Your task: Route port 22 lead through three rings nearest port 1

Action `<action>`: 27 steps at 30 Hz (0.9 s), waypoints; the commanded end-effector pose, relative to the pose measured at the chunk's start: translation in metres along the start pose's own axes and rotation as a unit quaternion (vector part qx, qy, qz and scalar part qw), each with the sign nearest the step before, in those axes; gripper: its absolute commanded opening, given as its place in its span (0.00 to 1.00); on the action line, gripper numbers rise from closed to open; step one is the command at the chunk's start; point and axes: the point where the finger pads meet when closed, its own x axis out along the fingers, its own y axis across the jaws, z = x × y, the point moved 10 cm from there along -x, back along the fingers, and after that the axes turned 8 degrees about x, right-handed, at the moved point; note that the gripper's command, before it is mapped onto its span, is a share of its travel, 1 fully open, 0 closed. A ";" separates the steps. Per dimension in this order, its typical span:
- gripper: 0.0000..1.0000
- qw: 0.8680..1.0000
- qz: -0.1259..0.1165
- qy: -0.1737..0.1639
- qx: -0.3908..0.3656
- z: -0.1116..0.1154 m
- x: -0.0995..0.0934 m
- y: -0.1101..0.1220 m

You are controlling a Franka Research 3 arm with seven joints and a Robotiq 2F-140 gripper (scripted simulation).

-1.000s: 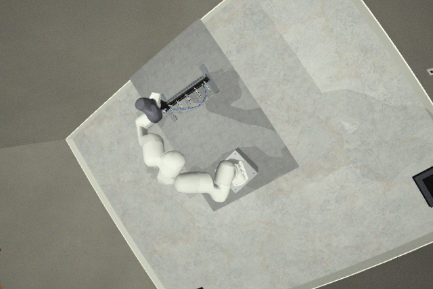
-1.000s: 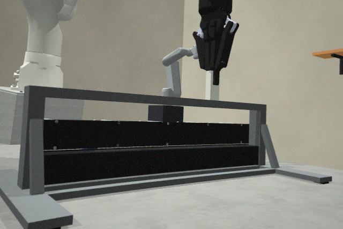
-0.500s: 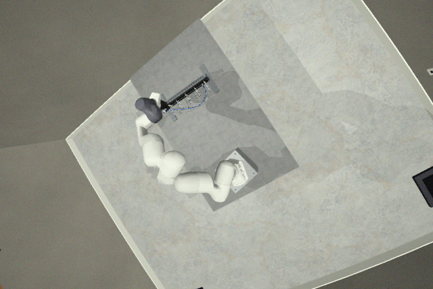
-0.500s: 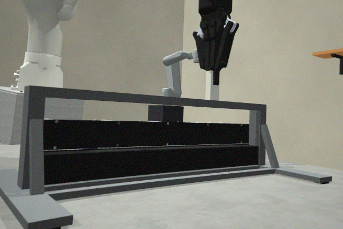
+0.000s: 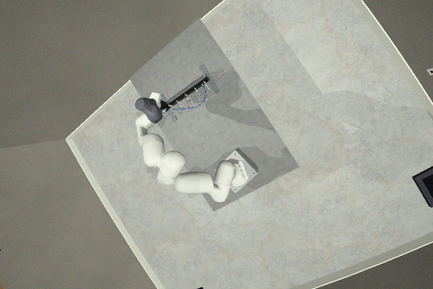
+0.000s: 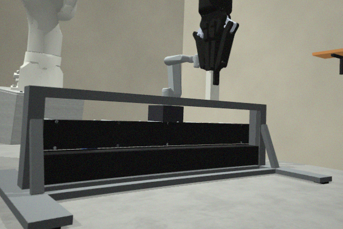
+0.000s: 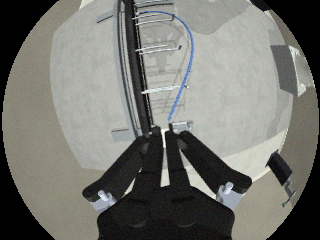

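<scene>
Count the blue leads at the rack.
1. A single thin blue lead curves from the far end of the black patch panel, along its ring side, and ends in the wrist view just beyond the closed black gripper. Others could be hidden.

A thin blue lead [image 5: 195, 103] curved along the front of the dark grey rack [image 5: 190, 90], beside the white arm's dark wrist [image 5: 148, 109].

Soft even light, faint shadows; fisheye wrist view
</scene>
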 end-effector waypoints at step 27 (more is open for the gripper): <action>0.20 0.998 0.001 0.001 -0.059 -0.225 -0.001 0.071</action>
